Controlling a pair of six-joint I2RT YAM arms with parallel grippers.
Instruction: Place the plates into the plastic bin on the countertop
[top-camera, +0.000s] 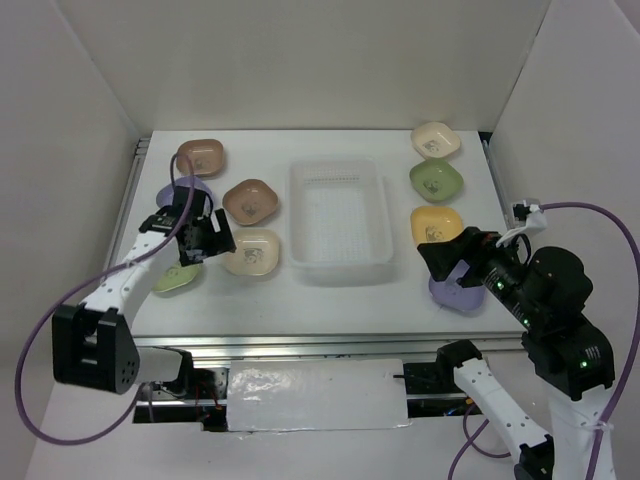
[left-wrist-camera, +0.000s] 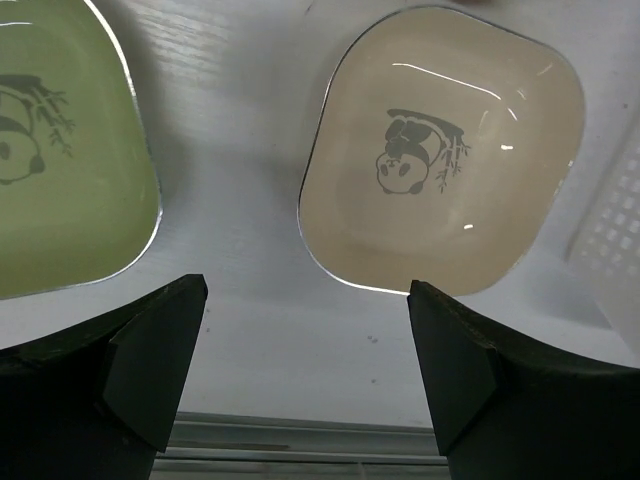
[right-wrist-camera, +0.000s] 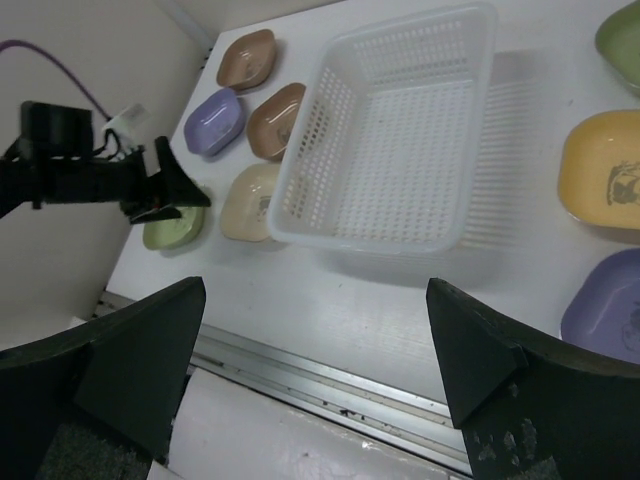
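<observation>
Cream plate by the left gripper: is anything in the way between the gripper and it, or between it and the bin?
Nothing visible. The left gripper hangs open near the cream plate, only bare countertop between them. The plate lies next to the plastic bin, with nothing in the gap.

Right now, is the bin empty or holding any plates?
Empty. The bin shows a bare mesh floor from above; the plates lie on the table on either side of it.
</observation>
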